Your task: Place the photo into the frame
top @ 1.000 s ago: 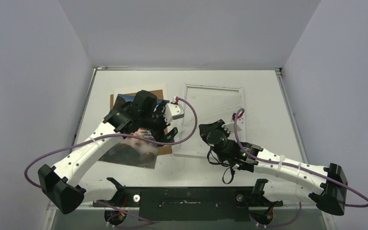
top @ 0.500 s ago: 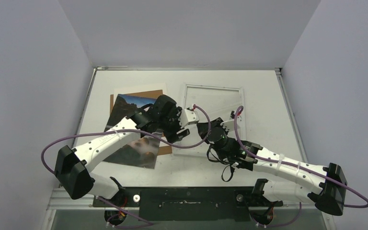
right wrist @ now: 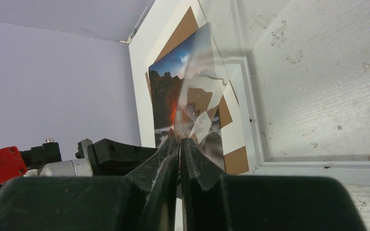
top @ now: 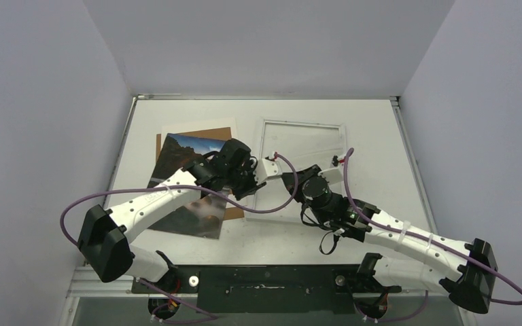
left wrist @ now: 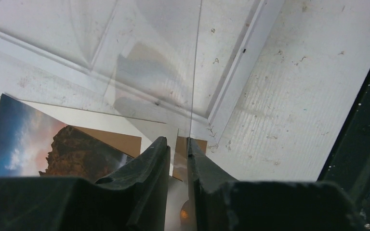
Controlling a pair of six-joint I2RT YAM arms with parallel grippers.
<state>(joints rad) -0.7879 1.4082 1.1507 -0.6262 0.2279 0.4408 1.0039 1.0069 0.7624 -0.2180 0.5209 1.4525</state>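
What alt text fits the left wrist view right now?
The left gripper, jaws nearly together, straddles the edge of a raised clear sheet. Beneath it the white frame lies on the table, and the sunset photo sits at lower left over a brown board.

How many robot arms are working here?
2. The left arm reaches from the near left over the photo. The right arm reaches from the near right toward the frame, the right gripper pinching a clear sheet. None seems hidden.
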